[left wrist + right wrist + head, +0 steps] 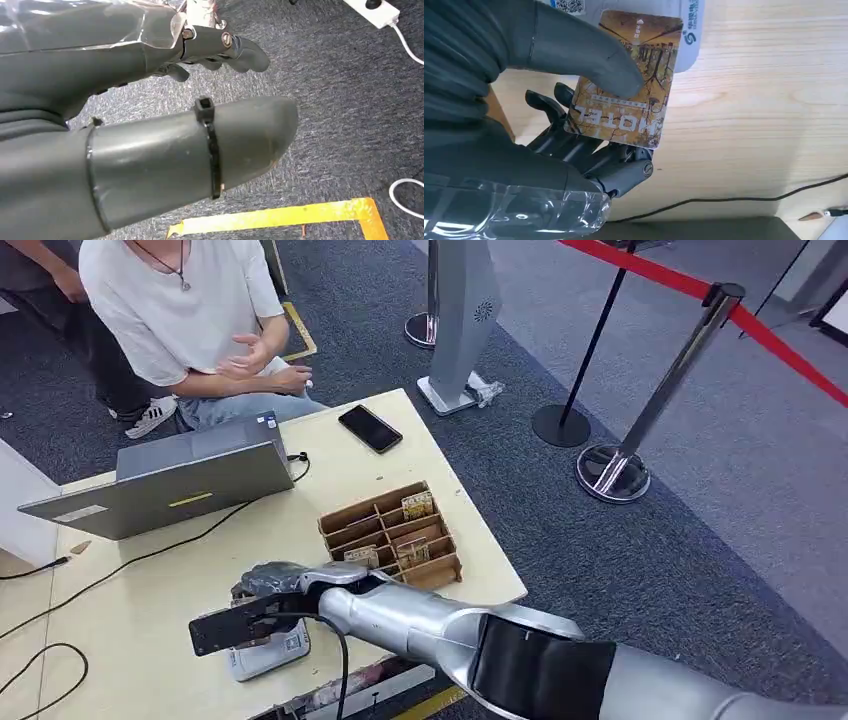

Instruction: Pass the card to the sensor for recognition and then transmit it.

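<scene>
My right hand [262, 592] reaches across the wooden table [150, 590] and pinches a brown hotel card [626, 80] between its thumb and fingers. The right wrist view has the card's far end over the white card sensor [684, 35]. From the head, that sensor [268, 652] is a small white box near the table's front edge, just under the hand. My left hand [150, 150] hangs over the carpet, holding nothing, with its fingers loosely bent.
A wooden divided box [392, 536] with more cards stands just right of my hand. A grey laptop [170, 485] with its cables and a black phone [370, 428] lie further back. A seated person [190, 320] is at the far edge. Stanchions [640, 420] stand to the right.
</scene>
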